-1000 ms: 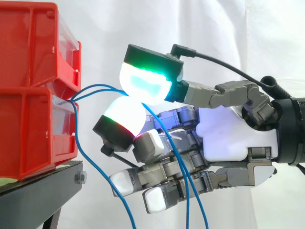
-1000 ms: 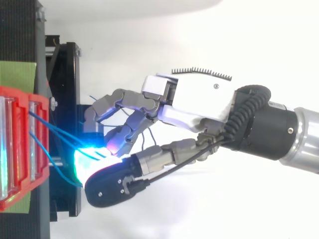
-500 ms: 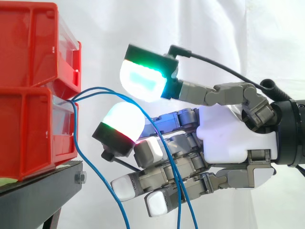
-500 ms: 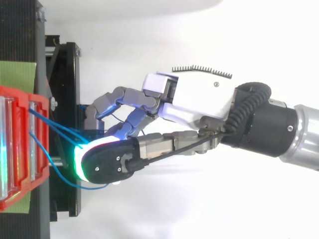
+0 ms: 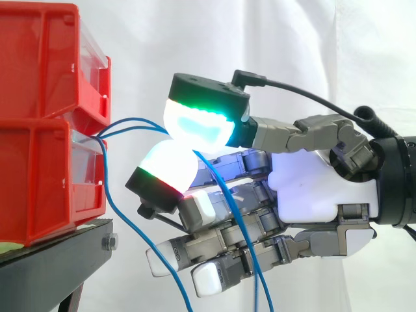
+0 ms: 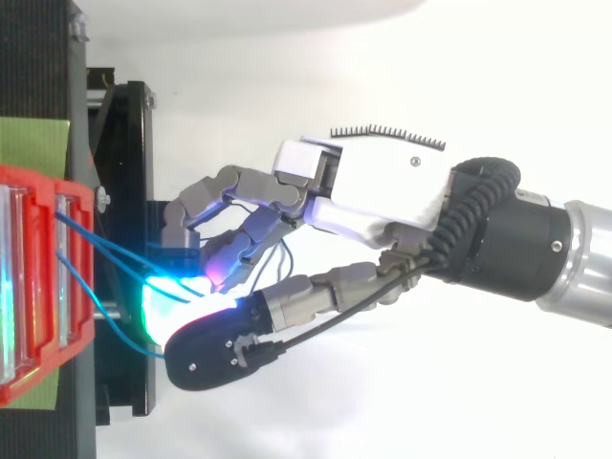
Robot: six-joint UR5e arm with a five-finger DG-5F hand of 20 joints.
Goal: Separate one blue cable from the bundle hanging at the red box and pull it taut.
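Two stacked red bins (image 5: 39, 175) stand on a black stand (image 5: 55, 260) at the left. Blue cables (image 5: 136, 119) come out between the bins and arch to the right. My hand (image 5: 318, 185) reaches in from the right. Its glowing thumb pad (image 5: 198, 122) and a glowing fingertip (image 5: 168, 166) are pressed together with two blue cables pinched between them. Behind the pinch those cables droop across the other fingers and run down out of view. A third blue cable (image 5: 112, 208) hangs loose from the lower bin. From above, my hand (image 6: 382, 191) lies just right of the bins (image 6: 33, 287).
The stand's black edge and frame (image 6: 124, 143) lie right under the fingers. A green mat (image 6: 33, 143) lies beside the bins. A white curtain hangs behind the hand, with open room to the right and below it.
Half a second ago the thumb pad stood lifted off the fingertip with a gap between them. It has come back down and the two pads press together on the blue cables again.
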